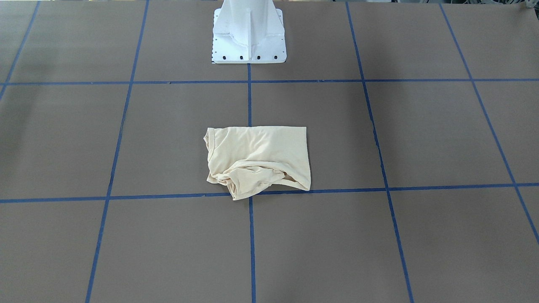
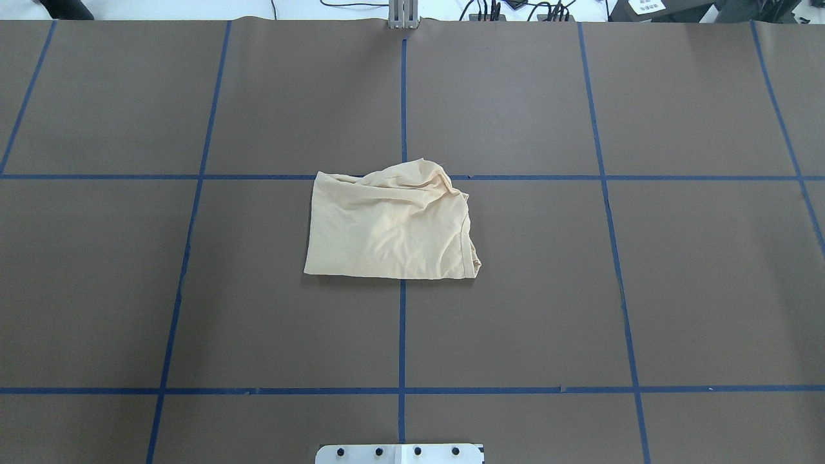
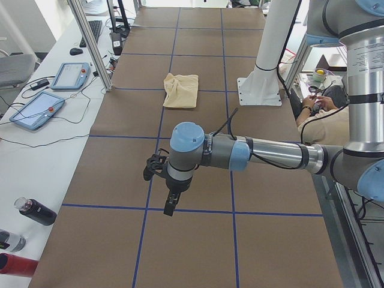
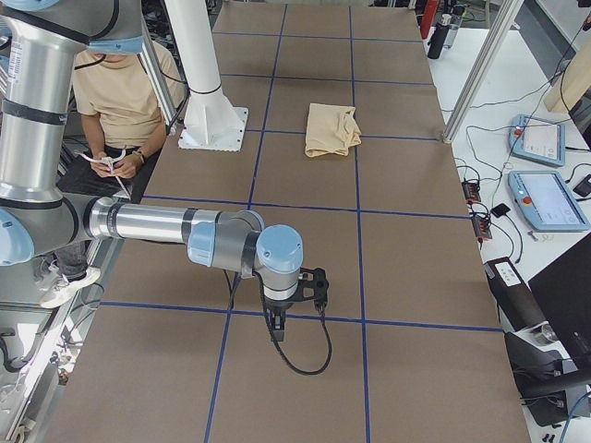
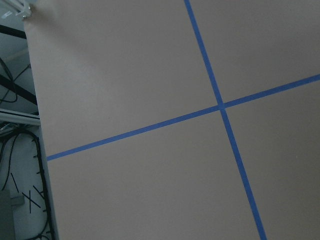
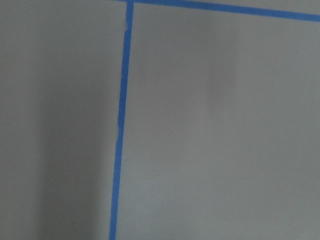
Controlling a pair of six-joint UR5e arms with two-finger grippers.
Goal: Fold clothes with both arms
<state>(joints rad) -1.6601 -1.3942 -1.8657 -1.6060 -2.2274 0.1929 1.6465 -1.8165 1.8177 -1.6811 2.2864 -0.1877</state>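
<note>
The clothes (image 1: 259,155) are one pale cream T-shirt lying folded into a rough rectangle at the table's middle, with one rumpled edge on the side away from the robot's base (image 2: 390,225). Both arms hang far from it over bare table. The left gripper (image 3: 168,210) shows only in the exterior left view, pointing down. The right gripper (image 4: 278,332) shows only in the exterior right view, also pointing down. I cannot tell whether either is open or shut. Both wrist views hold only brown table cover and blue tape, apart from cables and a frame past the table's edge in the left one.
The white base pedestal (image 1: 249,38) stands at the table's robot side. Blue tape lines (image 2: 403,322) divide the brown cover into squares. A seated person (image 4: 115,92) is beside the pedestal. Teach pendants (image 3: 36,111) and bottles (image 3: 36,211) lie along the white side bench.
</note>
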